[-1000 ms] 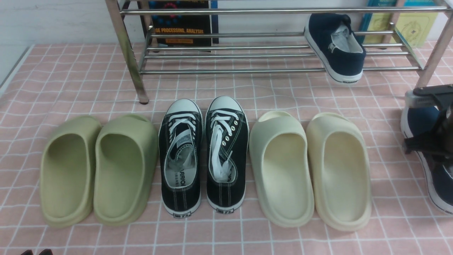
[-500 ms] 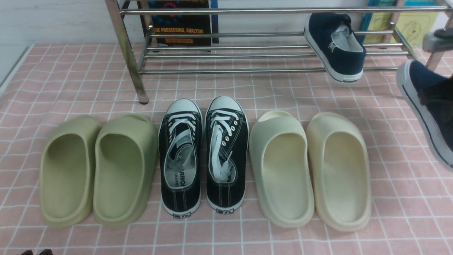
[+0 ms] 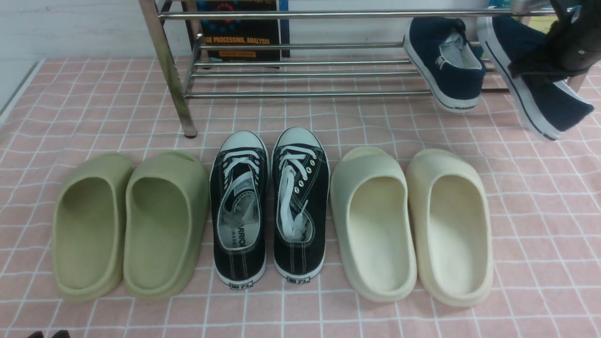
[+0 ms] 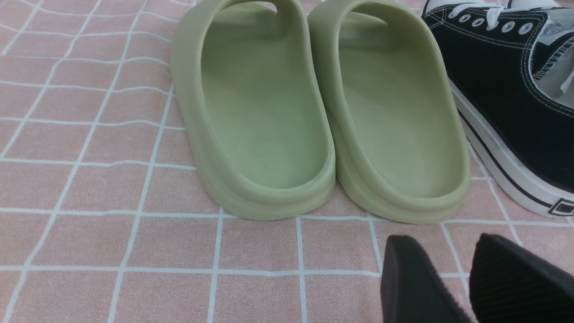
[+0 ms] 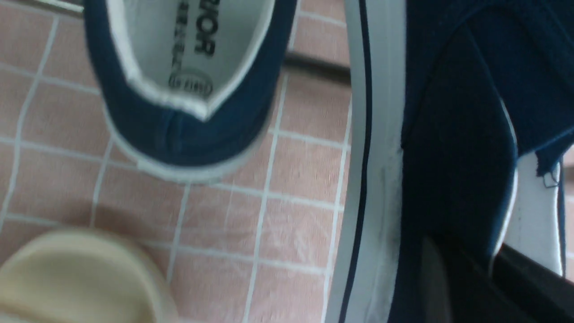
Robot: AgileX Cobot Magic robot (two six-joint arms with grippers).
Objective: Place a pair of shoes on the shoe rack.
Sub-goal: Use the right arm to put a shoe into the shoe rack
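The right end effector (image 3: 535, 70) is in the upper right of the front view. It is clamped tight on a navy shoe (image 3: 556, 105). That shoe is up in the air, tipped on its side, with its white sole facing left. It hangs in front of the right end of the shoe rack (image 3: 305, 94). The other navy shoe (image 3: 446, 65) sits on the rack's bars just to the left, with its heel poking over the front bar. I cannot tell if the two shoes touch.

The left end effector (image 4: 448, 251) is low over the pink checked worktop (image 4: 89, 188). Its two fingers are apart and hold nothing. The green slides (image 4: 269, 112) are near it.
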